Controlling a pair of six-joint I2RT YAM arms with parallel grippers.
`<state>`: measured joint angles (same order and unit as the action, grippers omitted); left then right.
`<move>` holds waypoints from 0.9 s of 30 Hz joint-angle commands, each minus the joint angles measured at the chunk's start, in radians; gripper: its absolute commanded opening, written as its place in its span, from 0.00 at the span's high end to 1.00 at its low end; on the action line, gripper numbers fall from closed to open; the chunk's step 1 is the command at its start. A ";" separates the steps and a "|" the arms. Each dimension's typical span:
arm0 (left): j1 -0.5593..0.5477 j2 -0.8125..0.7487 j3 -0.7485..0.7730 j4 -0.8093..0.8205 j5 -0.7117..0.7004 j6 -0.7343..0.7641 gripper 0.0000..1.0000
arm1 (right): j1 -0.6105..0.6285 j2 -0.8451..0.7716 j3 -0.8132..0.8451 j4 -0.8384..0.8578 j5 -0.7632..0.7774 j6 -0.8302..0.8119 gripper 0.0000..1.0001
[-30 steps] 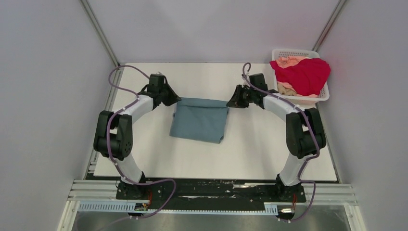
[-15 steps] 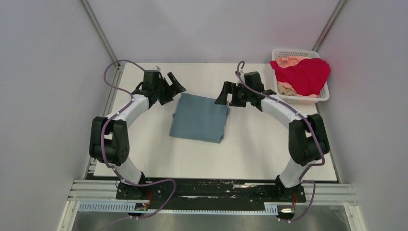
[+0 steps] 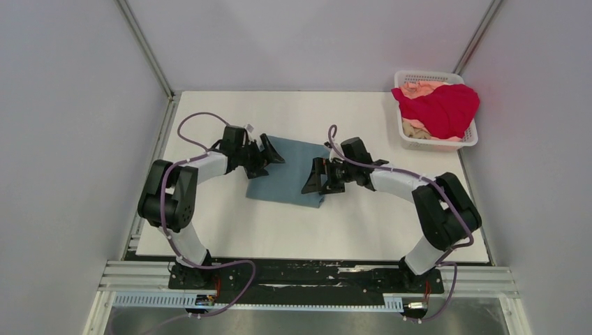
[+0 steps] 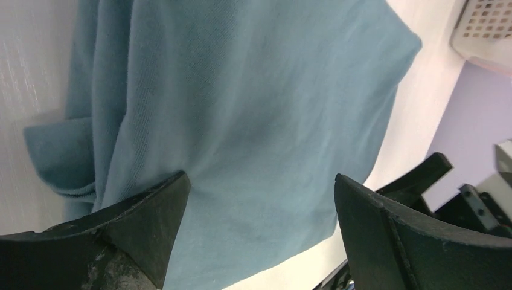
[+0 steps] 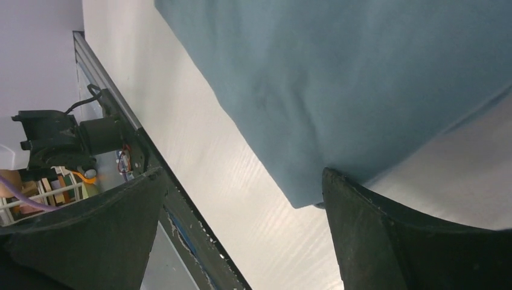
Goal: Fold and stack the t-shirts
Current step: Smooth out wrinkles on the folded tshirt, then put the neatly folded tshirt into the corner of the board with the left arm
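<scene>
The teal t-shirt lies part-folded at frame centre, the left gripper and right gripper spread wide and empty over its sides, so the next move likely calls for pinching opposite edges to fold it smaller.

Folded into a flat rectangle, the dusty teal t-shirt lies mid-counter before me, a sleeve bunched at one edge. The crimson t-shirt sits crumpled atop the pale peach one, both heaped in the white basket at my far right.
</scene>
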<state>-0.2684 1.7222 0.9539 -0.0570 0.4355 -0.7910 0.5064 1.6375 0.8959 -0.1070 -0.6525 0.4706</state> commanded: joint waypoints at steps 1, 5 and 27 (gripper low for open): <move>0.027 0.039 -0.033 0.051 0.007 -0.004 0.00 | -0.036 0.030 -0.020 0.070 0.040 0.007 0.00; 0.039 0.007 -0.048 0.047 -0.019 0.002 0.00 | -0.052 0.050 -0.001 0.066 0.061 -0.003 0.00; 0.065 0.031 0.132 -0.187 -0.275 0.200 0.09 | -0.054 -0.341 -0.062 -0.098 0.388 -0.025 0.00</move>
<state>-0.2058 1.7023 1.0203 -0.1917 0.1558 -0.6361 0.4549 1.3701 0.8482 -0.1768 -0.3157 0.4545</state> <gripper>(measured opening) 0.959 0.998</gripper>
